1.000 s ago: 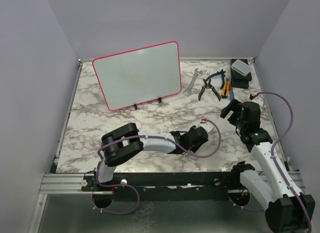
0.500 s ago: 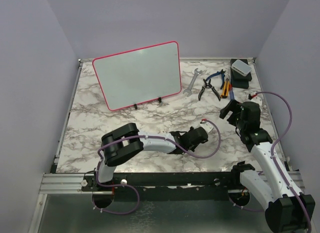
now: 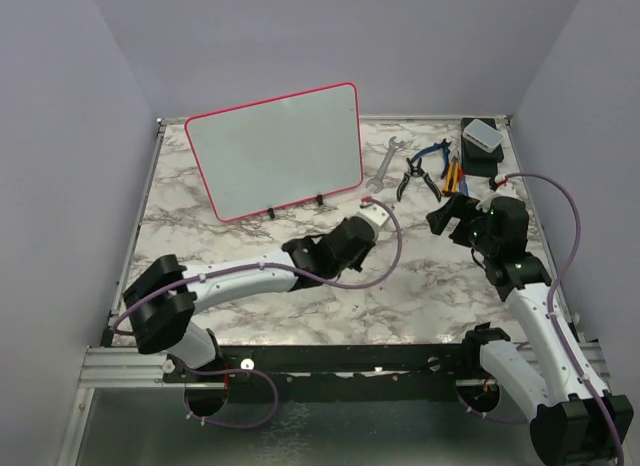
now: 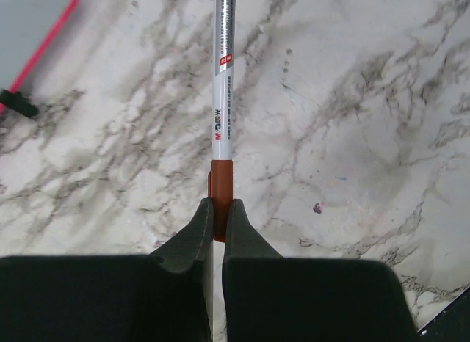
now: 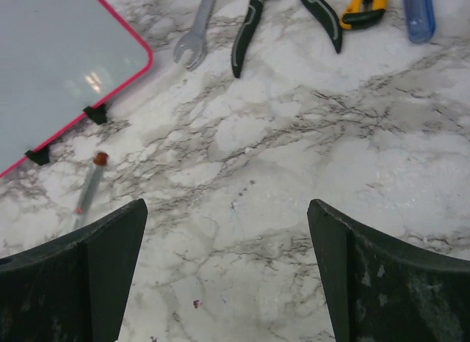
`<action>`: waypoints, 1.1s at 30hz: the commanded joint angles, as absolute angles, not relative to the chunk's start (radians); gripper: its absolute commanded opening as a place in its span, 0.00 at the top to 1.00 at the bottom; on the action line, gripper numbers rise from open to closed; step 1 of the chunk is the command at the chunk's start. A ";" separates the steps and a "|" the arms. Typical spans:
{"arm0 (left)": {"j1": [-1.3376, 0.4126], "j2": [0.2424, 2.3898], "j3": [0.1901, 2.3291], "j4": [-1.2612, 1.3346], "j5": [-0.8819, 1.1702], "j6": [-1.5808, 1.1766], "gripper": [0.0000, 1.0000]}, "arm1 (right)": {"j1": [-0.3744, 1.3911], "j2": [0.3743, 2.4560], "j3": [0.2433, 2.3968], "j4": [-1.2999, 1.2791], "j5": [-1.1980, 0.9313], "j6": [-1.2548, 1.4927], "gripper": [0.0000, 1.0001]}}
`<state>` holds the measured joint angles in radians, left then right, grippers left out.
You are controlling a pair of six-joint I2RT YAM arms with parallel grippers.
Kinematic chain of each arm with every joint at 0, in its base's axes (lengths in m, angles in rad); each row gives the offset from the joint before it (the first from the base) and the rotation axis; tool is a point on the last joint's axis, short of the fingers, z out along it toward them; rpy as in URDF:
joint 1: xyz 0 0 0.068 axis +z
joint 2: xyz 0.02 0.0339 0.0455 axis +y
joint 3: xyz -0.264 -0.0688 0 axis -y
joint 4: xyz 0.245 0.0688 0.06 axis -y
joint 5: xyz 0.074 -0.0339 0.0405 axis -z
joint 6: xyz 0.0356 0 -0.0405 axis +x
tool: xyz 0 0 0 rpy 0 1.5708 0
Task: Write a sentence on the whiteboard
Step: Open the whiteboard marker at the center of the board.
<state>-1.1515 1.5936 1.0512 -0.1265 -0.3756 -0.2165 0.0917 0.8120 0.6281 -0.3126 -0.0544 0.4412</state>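
Marble table (image 3: pixel 250 256): bears everything in view.

Whiteboard (image 3: pixel 275 151): stands at the far left of the table, leaning back on small black feet (image 5: pixel 94 113). Shows a red-pink frame and a plain, glossy face.

Left gripper (image 4: pixel 218 210): is raised over the middle of the table, just in front of the whiteboard's right lower corner. Sits pinched tight on the red-brown end of a marker, with the fingers (image 4: pixel 192 239) pressing it from both sides.

Right gripper (image 5: pixel 226 204): hangs over the right side of the table, spread wide with nothing between the fingers (image 5: pixel 110 261), only bare marble below.

Black box (image 3: pixel 482 158): sits in the far right corner under a pale block.

Pliers (image 3: pixel 415 176), wrench (image 3: pixel 385 161), orange-handled tool (image 3: pixel 452 176): lie side by side between the whiteboard and the black box.

Marker (image 4: pixel 222 100): juts straight out from the left gripper, white barrel forward. Ends near the whiteboard's right foot and apart from it.
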 commanded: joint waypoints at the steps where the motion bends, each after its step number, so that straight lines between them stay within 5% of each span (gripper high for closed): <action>1: -1.036 1.436 1.060 -0.241 -0.255 -0.181 1.00 | 0.094 0.807 0.715 -0.346 -0.254 0.409 0.05; 13: -0.854 1.107 0.865 -0.308 -0.037 0.041 1.00 | 0.094 0.989 0.750 -0.236 -0.905 0.425 0.02; 24: -0.854 1.043 0.789 -0.255 0.313 0.064 1.00 | 0.161 1.116 0.704 -0.045 -1.150 0.540 0.02; 33: -0.891 1.072 0.790 -0.255 0.378 0.060 1.00 | 0.296 1.209 0.767 -0.127 -1.081 0.451 0.37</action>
<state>-0.8719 1.0653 0.7940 -0.2714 0.3073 0.0502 0.2710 1.1919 0.7475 -0.1280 -1.0637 0.4713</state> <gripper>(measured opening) 0.026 0.671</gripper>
